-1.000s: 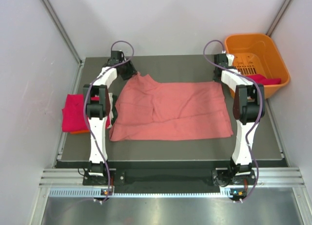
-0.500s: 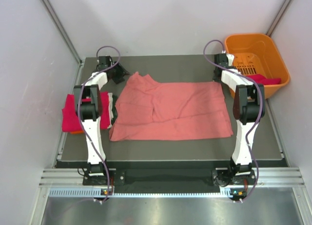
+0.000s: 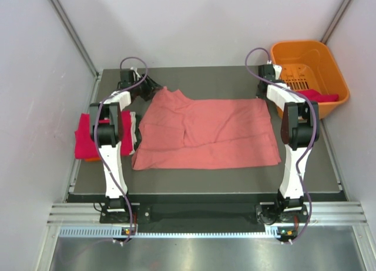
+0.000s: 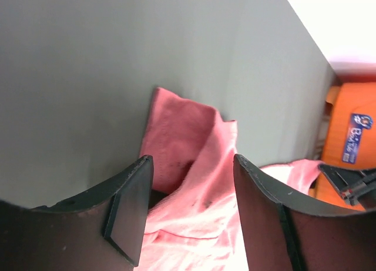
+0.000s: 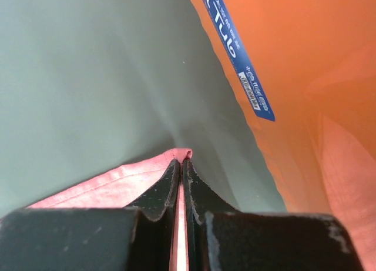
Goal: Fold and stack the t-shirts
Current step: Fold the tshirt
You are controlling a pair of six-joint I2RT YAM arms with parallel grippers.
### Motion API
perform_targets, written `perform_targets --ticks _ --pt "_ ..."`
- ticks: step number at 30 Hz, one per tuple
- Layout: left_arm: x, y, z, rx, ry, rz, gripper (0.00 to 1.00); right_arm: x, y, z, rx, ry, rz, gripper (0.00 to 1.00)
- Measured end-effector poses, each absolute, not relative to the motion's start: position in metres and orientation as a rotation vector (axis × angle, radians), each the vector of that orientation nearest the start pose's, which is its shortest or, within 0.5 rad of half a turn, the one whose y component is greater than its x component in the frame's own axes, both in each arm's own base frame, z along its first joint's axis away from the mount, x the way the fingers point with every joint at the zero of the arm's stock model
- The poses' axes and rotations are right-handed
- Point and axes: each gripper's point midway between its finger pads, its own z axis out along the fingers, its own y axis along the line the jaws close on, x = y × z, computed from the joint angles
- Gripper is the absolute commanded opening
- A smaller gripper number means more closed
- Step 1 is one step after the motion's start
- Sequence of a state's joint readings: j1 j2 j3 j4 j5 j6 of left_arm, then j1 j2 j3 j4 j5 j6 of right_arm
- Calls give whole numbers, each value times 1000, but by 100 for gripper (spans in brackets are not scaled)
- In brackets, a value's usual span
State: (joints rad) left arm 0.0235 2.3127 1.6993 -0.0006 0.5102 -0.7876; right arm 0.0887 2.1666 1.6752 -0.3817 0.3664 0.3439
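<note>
The right pincer [image 5: 182, 165] is clamped on the salmon-pink t-shirt [image 3: 205, 133] at its corner. The left pincer [image 4: 191, 165] stands apart, with the sleeve directly beneath. Lower it until the hem lies between the jaws, then close.

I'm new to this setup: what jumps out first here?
A large salmon-pink t-shirt lies spread across the middle of the table, its far right corner pinched in the shut right gripper, while the left gripper stands open at its far left corner. An orange basket sits at the far right.
</note>
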Motion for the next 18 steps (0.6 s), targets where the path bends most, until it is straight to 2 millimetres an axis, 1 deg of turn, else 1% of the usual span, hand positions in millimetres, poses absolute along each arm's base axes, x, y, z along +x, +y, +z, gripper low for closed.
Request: perform_targets --ticks 3,7,9,11,13,14,15,17,18 --pt "592 -101 74 -581 2178 -996 60 541 -1 58 460 2337 -240 0" --pt "591 -105 76 -537 2183 -999 55 541 -1 58 459 2337 -238 0" --pt "590 -107 78 -520 2195 -995 55 541 -1 58 459 2338 -237 0" --pt "592 -108 85 -497 2201 -987 52 541 0 58 457 2339 -234 0" --pt "597 -109 96 -466 2190 -980 46 541 0 58 455 2340 -232 0" --pt "600 -113 102 -443 2181 -978 35 541 0 58 455 2339 -230 0" --pt "602 -115 107 -427 2174 -977 29 541 0 58 454 2340 -229 0" --pt "605 -118 113 -393 2164 -971 23 542 1 58 452 2341 -225 0" --pt "604 -120 114 -380 2166 -969 24 542 2 58 451 2342 -222 0"
